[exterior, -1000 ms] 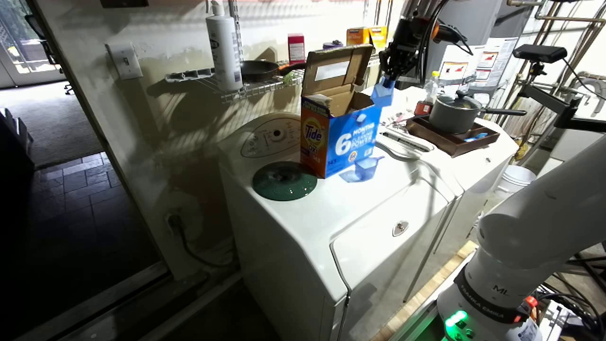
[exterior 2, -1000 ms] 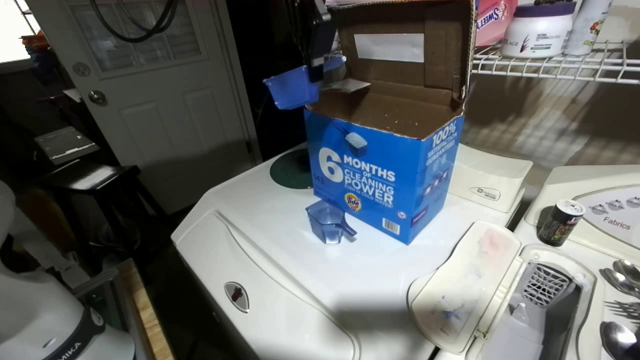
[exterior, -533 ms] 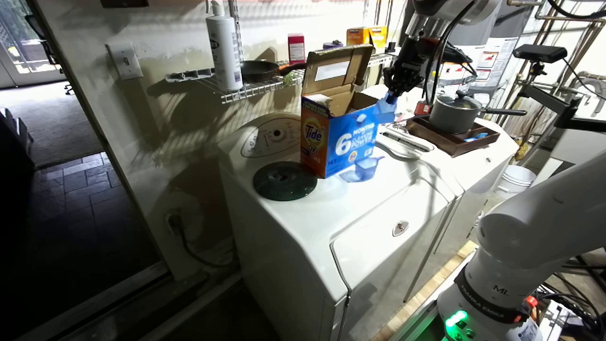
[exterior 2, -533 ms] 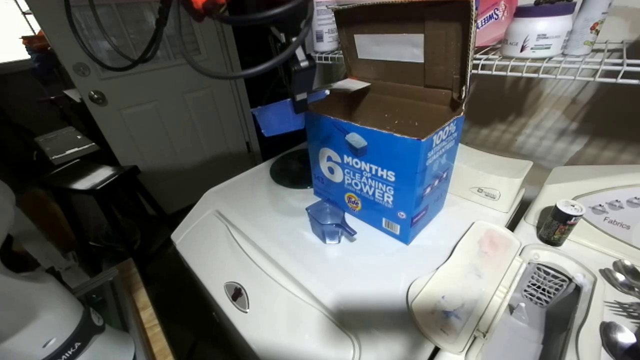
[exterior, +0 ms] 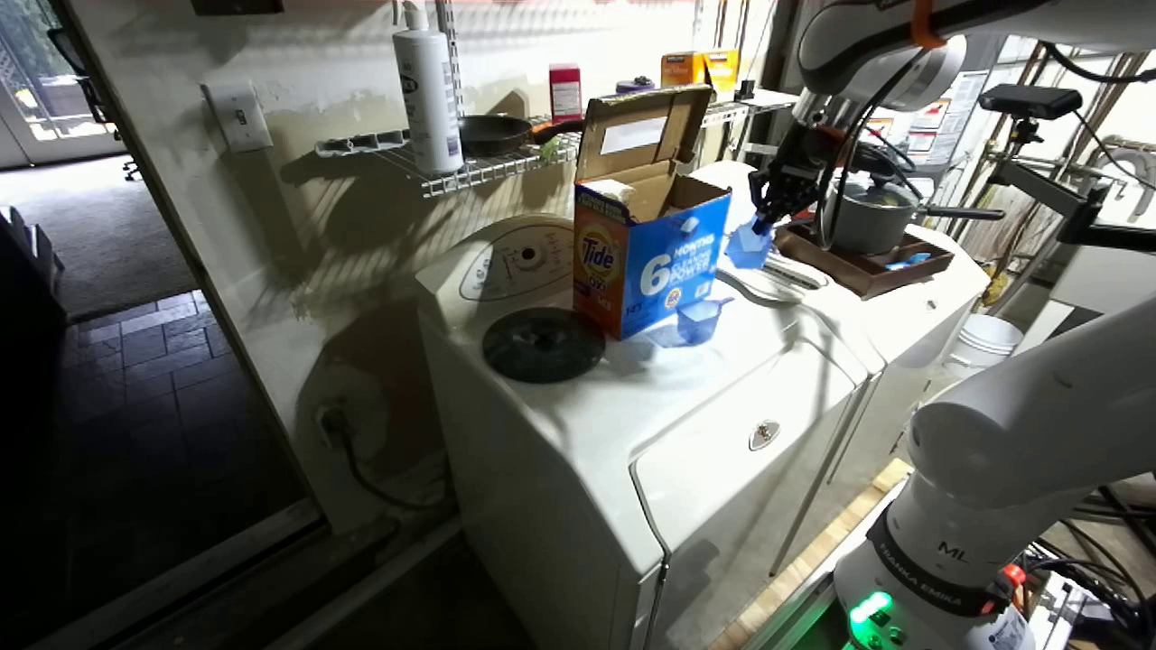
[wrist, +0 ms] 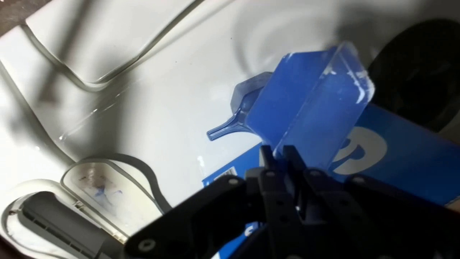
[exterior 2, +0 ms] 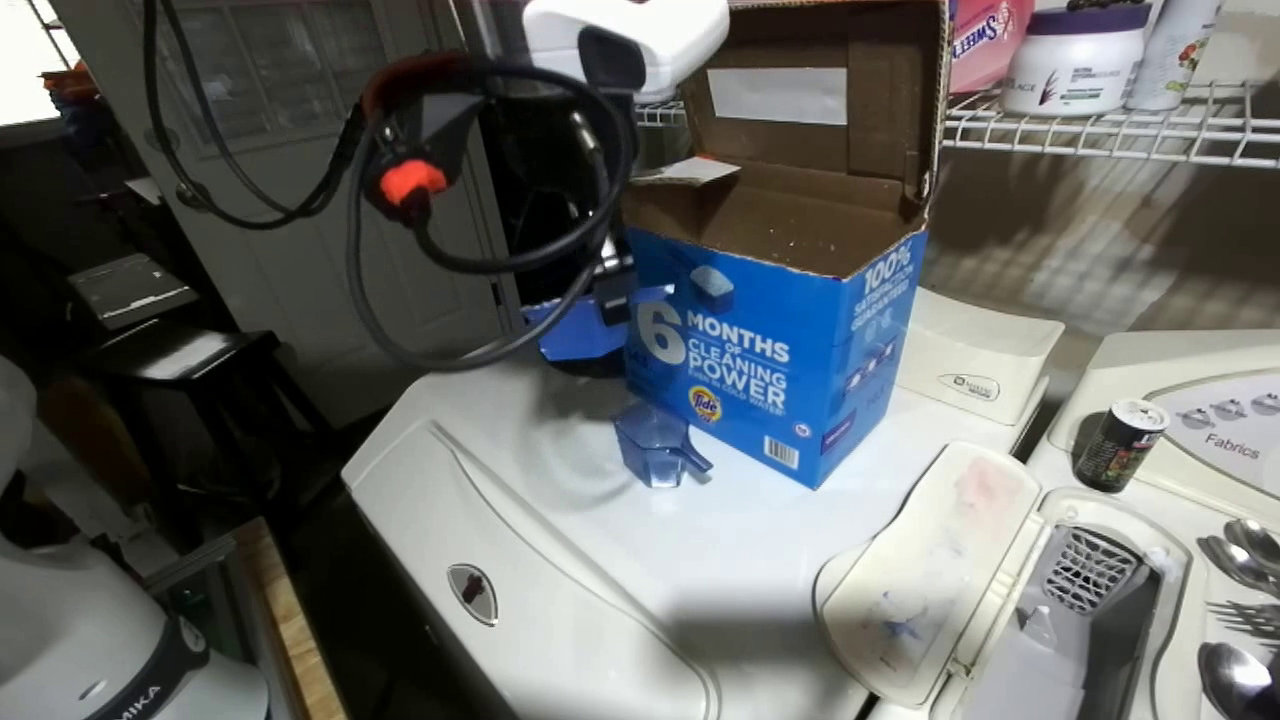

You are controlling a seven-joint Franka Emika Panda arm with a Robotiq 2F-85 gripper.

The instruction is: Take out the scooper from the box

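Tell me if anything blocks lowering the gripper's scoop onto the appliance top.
One possible obstacle: a second blue scoop sits on the appliance top by the Tide box; the held scoop partly covers it in the wrist view. Whether it lies directly underneath, I cannot tell.

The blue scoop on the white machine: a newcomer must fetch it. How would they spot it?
On the white machine stands a box whose blue face reads "6 MONTHS". In front of that face sits the resting scoop, translucent blue with a handle. The held scoop looks alike but hangs in the tool; this one sits on the machine.
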